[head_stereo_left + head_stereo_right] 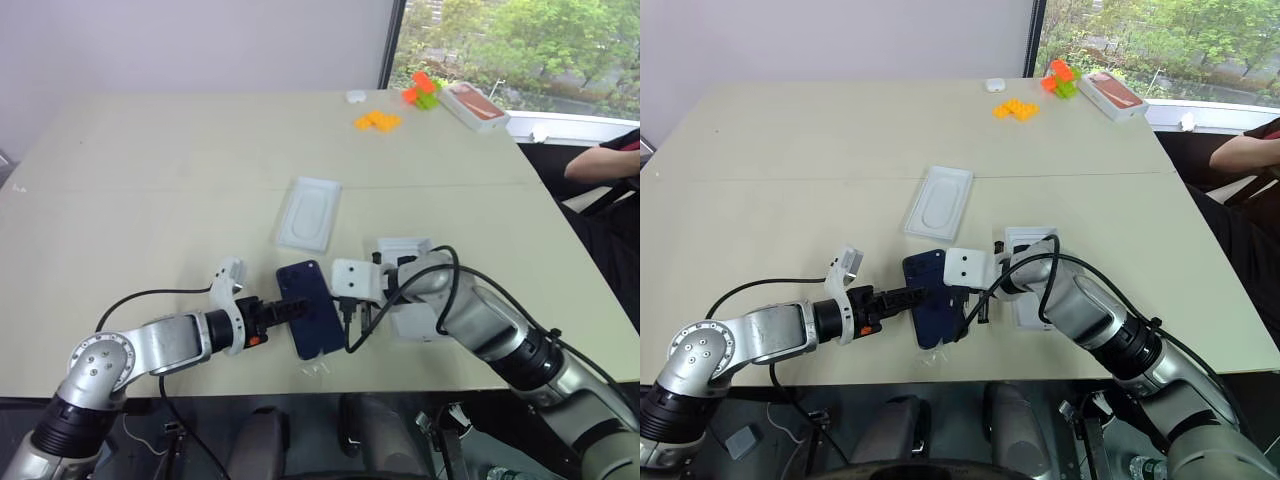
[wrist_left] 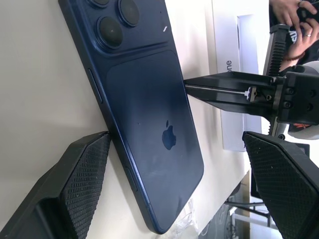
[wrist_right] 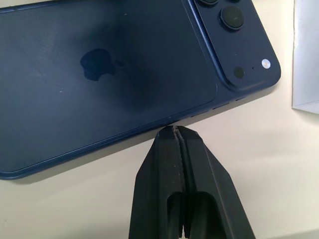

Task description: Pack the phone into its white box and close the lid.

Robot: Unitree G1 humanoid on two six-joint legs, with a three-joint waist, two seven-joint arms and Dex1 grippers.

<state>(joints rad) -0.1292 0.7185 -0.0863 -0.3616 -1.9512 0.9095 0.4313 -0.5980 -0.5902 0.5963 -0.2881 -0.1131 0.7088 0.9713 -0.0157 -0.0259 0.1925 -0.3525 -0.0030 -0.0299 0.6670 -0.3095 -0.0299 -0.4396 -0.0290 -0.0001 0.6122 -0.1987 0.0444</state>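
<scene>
Now the phone (image 1: 309, 306) lies face down on the worktop (image 1: 180, 180), the left end effector (image 2: 174, 184) spread wide around it, the right end effector (image 3: 175, 132) pinched closed against its edge.

Pale beige table (image 1: 180, 170) against a plain wall (image 1: 200, 40) — window (image 1: 520, 40) showing green trees.
</scene>
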